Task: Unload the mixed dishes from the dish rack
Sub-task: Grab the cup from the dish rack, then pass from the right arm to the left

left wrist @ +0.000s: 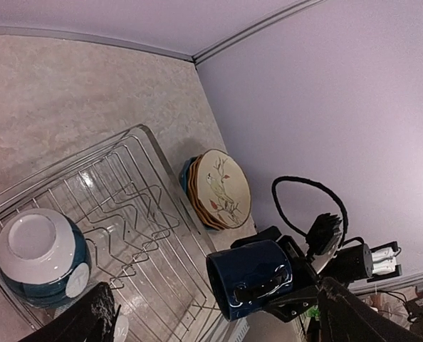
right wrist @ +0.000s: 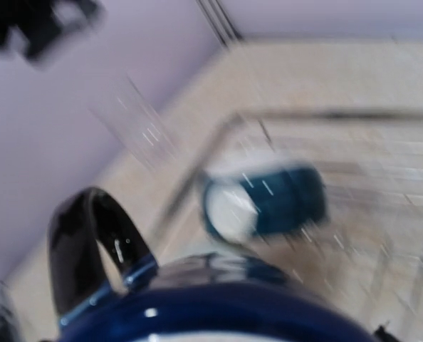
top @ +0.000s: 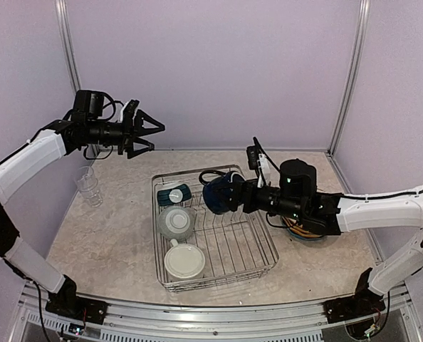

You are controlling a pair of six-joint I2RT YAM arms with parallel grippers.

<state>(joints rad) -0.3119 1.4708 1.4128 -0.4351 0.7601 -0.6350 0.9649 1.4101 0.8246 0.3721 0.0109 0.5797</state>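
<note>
Lavender walls close in a beige marbled bench (top: 112, 235), with the wire rack (top: 247, 228) at its centre. The right hand (top: 238, 194) is clamped on the navy mug (top: 217, 196) and holds it sideways in the air over the rack's far end, clear of the wires.

Three dishes sit along the rack's left side. The teal bowl (top: 176, 194) is in the far corner, tipped so its white base shows. A grey round dish (top: 176, 222) is in the middle; I cannot tell what it is. The cream mug (top: 184, 261) is at the near end.

Left of the rack and apart from it, the tumblers (top: 89, 185) stand on the bench. Just right of the rack the plates (left wrist: 222, 189) are stacked on the bench, the floral one on top; from above, the right arm covers most of them.

The left hand (top: 149, 132) hangs high over the bench's far left corner. Its fingers (left wrist: 90, 320) are spread wide with nothing between them.

The right wrist view is blurred. Only the mug's rim and handle show, with the bowl beyond.
</note>
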